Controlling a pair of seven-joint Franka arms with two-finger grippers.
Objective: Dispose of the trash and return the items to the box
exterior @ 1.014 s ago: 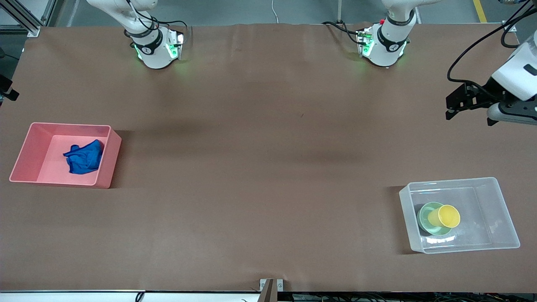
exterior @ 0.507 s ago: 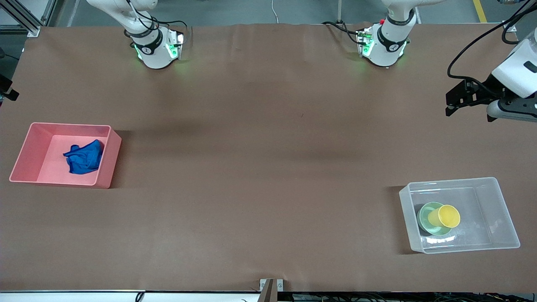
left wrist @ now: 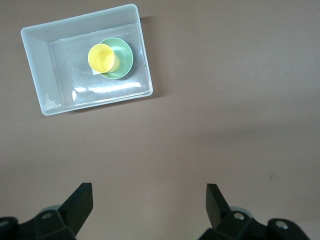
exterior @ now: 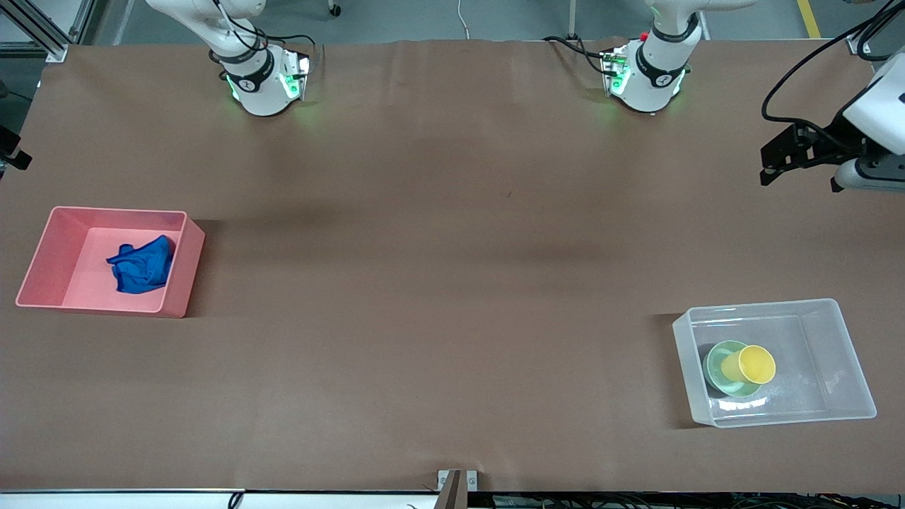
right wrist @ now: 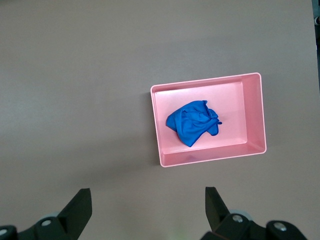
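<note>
The blue cloth wad (exterior: 141, 264) lies in the pink bin (exterior: 177, 297) at the right arm's end of the table; both also show in the right wrist view, cloth (right wrist: 192, 121) and bin (right wrist: 255, 117). The yellow cup (exterior: 755, 365) stands upright in the mint-green bowl (exterior: 718, 367) inside the clear tub (exterior: 841, 353). The left wrist view shows the cup (left wrist: 101, 57), the bowl (left wrist: 125, 57) and the tub (left wrist: 37, 65). My left gripper (exterior: 785, 159) is open and empty, high over bare table at its own end (left wrist: 148, 192). My right gripper (right wrist: 148, 196) is open and empty, high over the table beside the pink bin.
Both arm bases (exterior: 263, 81) (exterior: 647, 78) stand along the edge of the brown table farthest from the front camera. A small metal bracket (exterior: 457, 482) sits at the edge nearest that camera.
My left gripper has drifted toward the table's edge at its own end and toward the robots' side. The cloth, cup, bowl, bin and tub have not moved.
</note>
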